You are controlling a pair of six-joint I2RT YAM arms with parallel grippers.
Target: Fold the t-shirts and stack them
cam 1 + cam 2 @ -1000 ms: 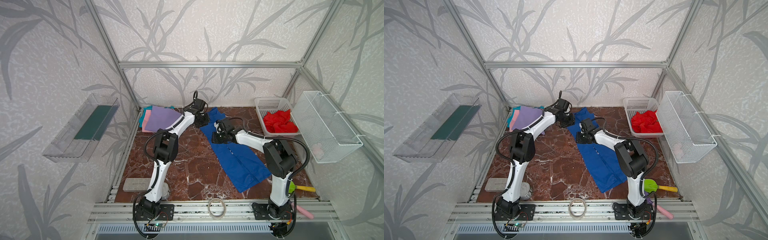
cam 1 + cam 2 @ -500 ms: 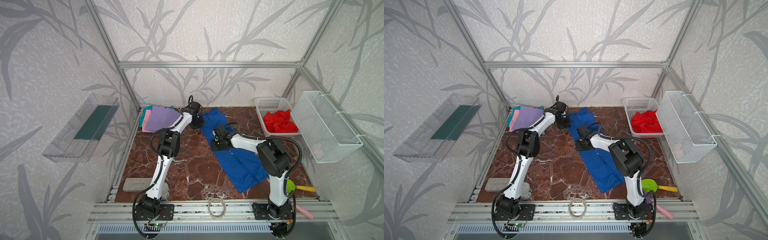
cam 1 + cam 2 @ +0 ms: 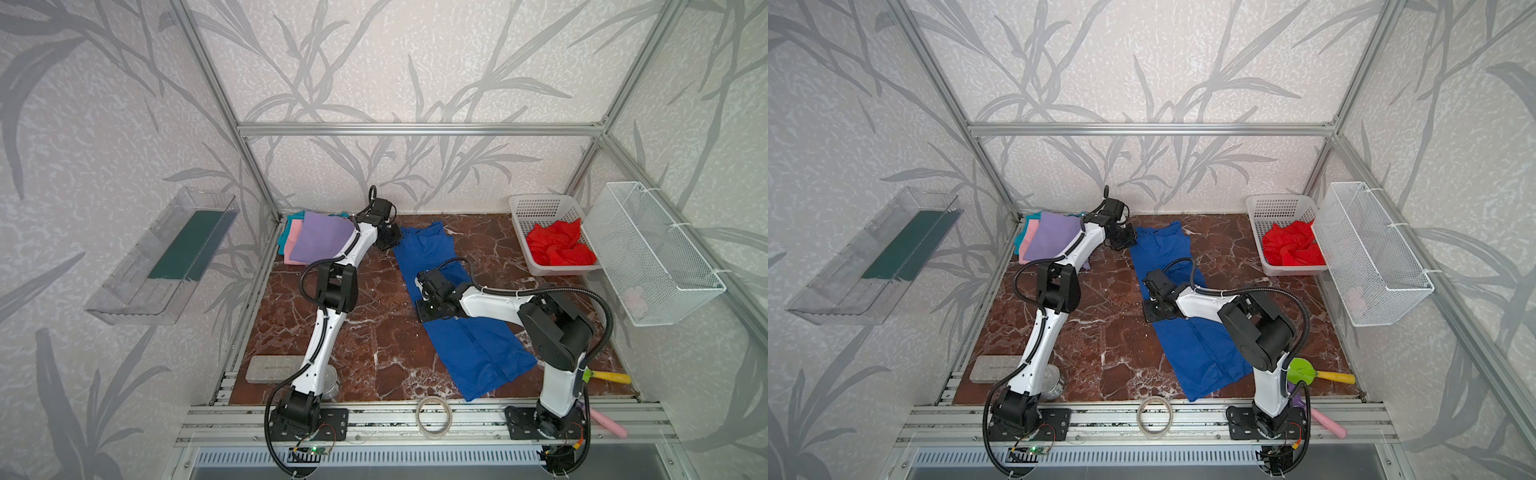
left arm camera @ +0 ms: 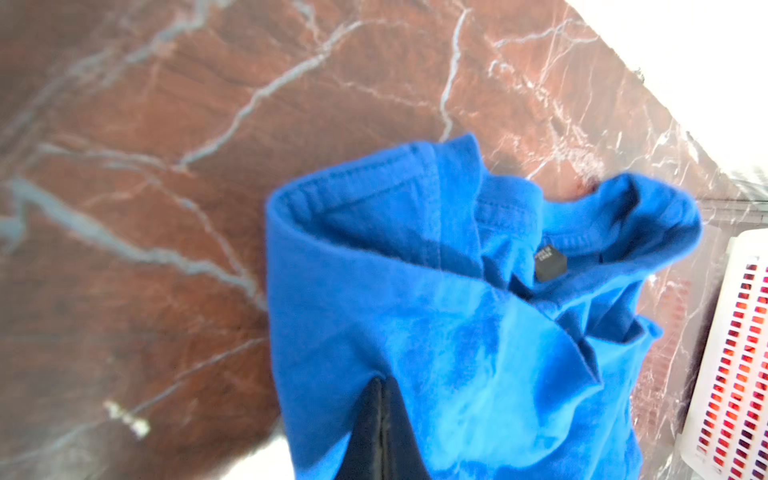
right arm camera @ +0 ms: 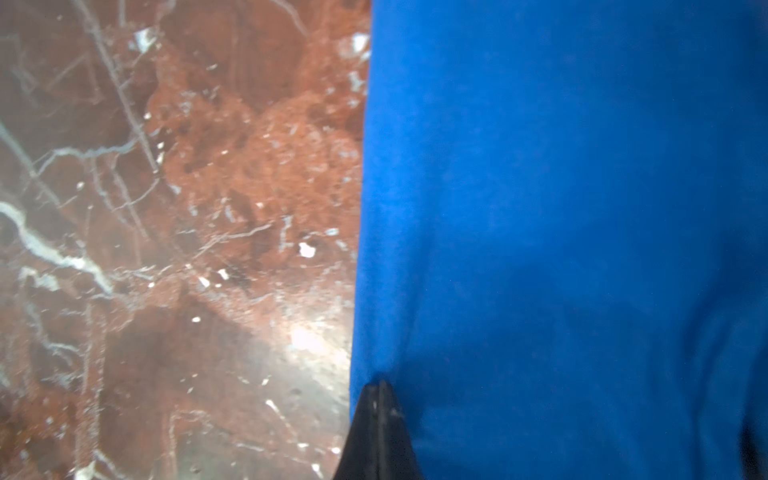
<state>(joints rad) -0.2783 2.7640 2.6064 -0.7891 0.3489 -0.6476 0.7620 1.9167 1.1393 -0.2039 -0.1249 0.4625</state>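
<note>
Left wrist view: shows the left claw (image 4: 380,401) clenched on the blue shirt (image 4: 415,316) near its collar. Right wrist view: shows the right claw (image 5: 379,401) clenched on the shirt's side edge, down on the brown worktop (image 5: 166,208).

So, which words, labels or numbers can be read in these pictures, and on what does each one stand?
Dark neck tag inside the collar of the blue t-shirt: pale lettering, too blurred to read.
Grey flat case at the front left in a top view: a faint line of marks, too small to read.
Nothing else shows text.
</note>
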